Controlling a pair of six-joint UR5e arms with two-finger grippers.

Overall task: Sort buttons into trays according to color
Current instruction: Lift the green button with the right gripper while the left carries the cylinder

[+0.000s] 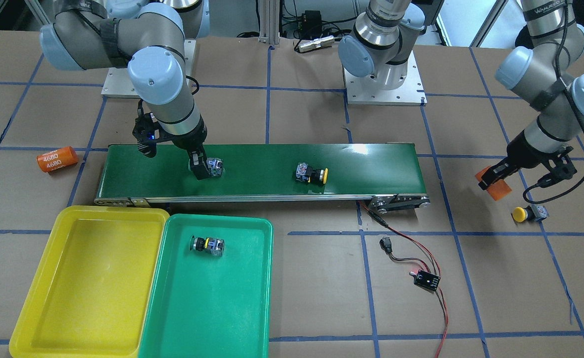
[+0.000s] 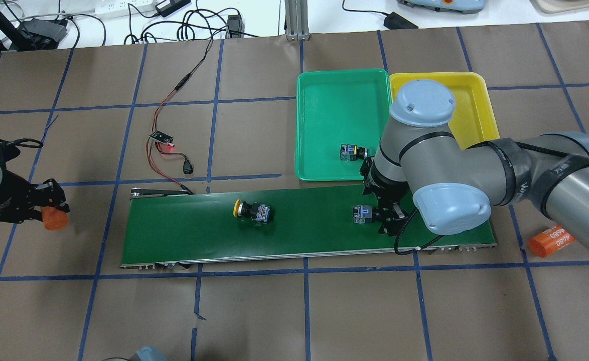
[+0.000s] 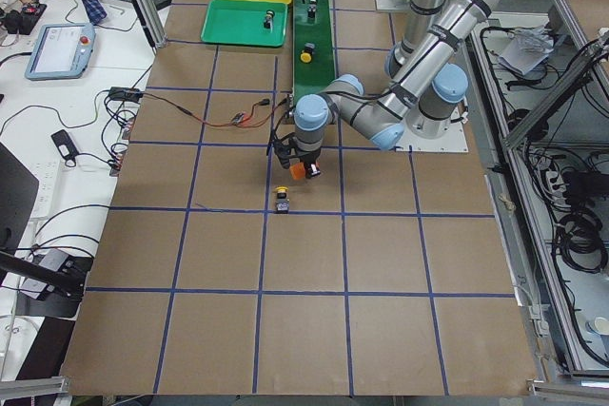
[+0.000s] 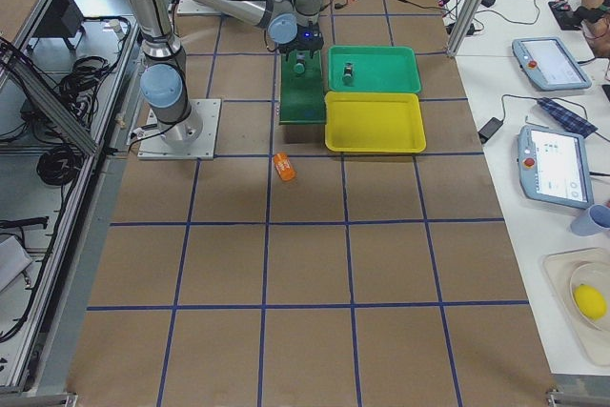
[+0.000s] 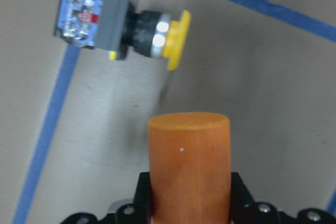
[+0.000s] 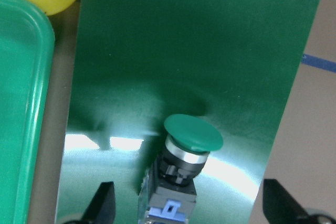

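Two trays nearest: yellow tray [image 1: 88,283], green tray [image 1: 207,308]. Four buttons: one button [image 1: 207,244] in green tray, cap colour unclear; green button [image 6: 191,135], yellow button [image 1: 312,174] on conveyor belt [image 1: 272,164]; second yellow button [image 1: 528,214] on table [image 1: 322,298] near left gripper [image 1: 491,180]. Right gripper [image 6: 191,203] splayed around green button. Left gripper clenches orange cylinder [image 5: 189,166]; second cylinder [image 1: 56,159] on table.
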